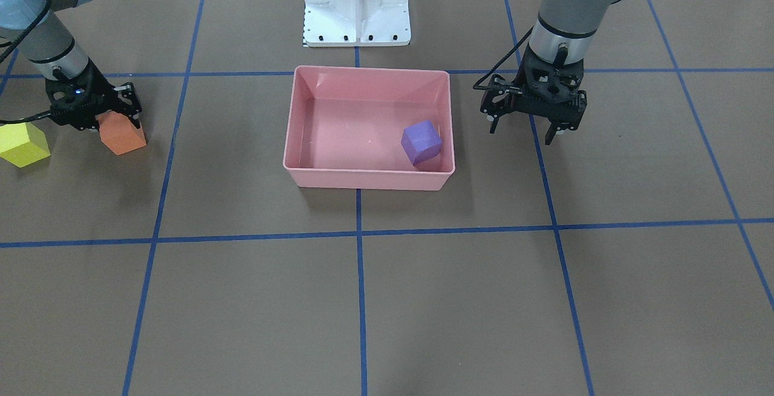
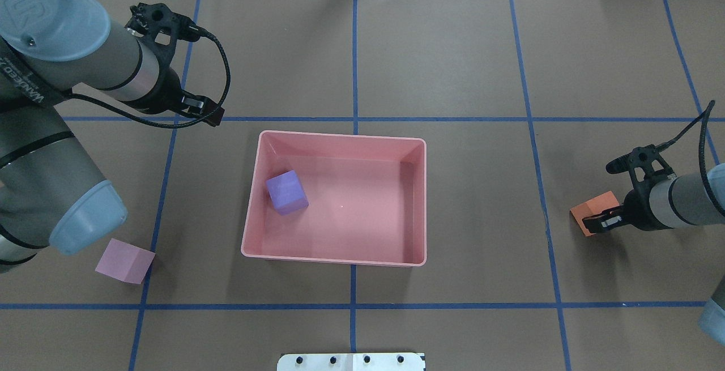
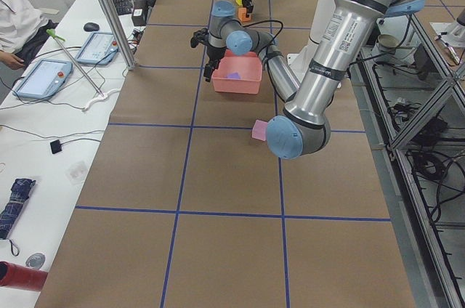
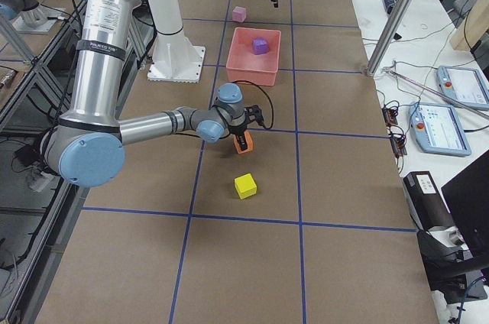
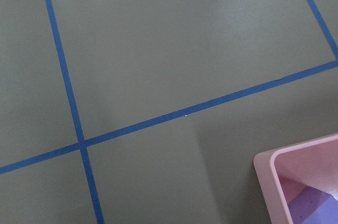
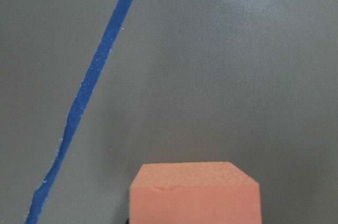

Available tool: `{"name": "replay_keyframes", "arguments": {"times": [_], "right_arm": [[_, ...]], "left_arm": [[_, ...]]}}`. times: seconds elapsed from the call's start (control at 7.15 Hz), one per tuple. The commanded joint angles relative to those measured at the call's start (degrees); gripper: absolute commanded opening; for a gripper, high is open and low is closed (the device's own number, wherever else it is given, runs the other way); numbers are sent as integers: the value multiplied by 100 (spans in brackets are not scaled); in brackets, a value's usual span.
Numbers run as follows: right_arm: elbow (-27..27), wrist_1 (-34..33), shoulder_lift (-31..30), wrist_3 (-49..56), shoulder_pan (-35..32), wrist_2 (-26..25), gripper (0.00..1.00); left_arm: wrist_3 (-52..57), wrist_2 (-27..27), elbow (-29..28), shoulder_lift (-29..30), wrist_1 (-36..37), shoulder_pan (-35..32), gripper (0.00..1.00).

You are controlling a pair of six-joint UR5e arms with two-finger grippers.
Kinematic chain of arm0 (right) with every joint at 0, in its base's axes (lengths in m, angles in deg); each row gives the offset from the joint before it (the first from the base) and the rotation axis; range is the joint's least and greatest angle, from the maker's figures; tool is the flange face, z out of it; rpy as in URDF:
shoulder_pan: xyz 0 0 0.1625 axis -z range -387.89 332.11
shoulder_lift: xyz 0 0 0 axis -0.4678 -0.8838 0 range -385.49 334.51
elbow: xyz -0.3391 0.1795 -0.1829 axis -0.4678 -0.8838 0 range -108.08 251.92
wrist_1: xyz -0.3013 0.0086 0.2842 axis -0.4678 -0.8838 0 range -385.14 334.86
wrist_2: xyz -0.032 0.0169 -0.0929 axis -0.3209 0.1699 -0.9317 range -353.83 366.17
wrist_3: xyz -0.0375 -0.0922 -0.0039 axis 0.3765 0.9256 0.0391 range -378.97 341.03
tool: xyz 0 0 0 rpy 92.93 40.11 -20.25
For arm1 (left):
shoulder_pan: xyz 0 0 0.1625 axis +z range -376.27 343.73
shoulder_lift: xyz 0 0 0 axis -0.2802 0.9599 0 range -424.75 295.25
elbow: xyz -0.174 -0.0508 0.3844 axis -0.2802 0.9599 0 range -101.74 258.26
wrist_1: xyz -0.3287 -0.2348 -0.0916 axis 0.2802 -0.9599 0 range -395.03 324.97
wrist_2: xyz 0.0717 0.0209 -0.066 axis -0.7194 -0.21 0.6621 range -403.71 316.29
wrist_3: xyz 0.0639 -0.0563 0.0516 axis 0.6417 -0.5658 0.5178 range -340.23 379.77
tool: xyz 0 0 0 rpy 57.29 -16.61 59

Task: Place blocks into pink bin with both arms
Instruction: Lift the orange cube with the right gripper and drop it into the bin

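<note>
The pink bin point(image 1: 369, 179) point(image 2: 334, 259) sits mid-table with the purple block point(image 1: 421, 142) point(image 2: 287, 191) inside, at the end nearest my left arm. My left gripper point(image 1: 523, 130) point(image 2: 195, 107) hangs open and empty just outside that end of the bin; its wrist view shows the bin's corner point(image 5: 274, 171). My right gripper point(image 1: 115, 119) point(image 2: 603, 221) is closing on the orange block point(image 1: 121, 134) point(image 2: 592, 211) point(image 6: 195, 195), low at the table. The yellow block point(image 1: 21, 145) point(image 4: 245, 185) lies beside it. The pink-lilac block point(image 2: 124, 260) lies on the table near my left arm's elbow.
The white pedestal base point(image 1: 357, 3) stands behind the bin. Blue tape lines point(image 2: 354, 306) grid the brown table. An operators' bench with tablets point(image 3: 43, 75) runs along the far side.
</note>
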Motion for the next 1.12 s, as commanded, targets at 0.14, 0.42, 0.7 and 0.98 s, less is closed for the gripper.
{"name": "replay_keyframes", "arguments": {"times": [0.14,0.42,0.7,0.98], "right_arm": [[436,-490,676,-999,-144,72,0],[988,-2556,1990,-1605,-171,72,0],[1017,-4169,3519,-2535,-32,64,0],[720,-5062,4814,-3510,467,-311,0]], "left_arm": [[455,200,21,-121,0,-249,100],[1526,806,21,-890,-375,-907,100],[1864,809,-32,-1997,-1593,-1059,100],[1847,939,-32,-2747,-2537,-1060,100]]}}
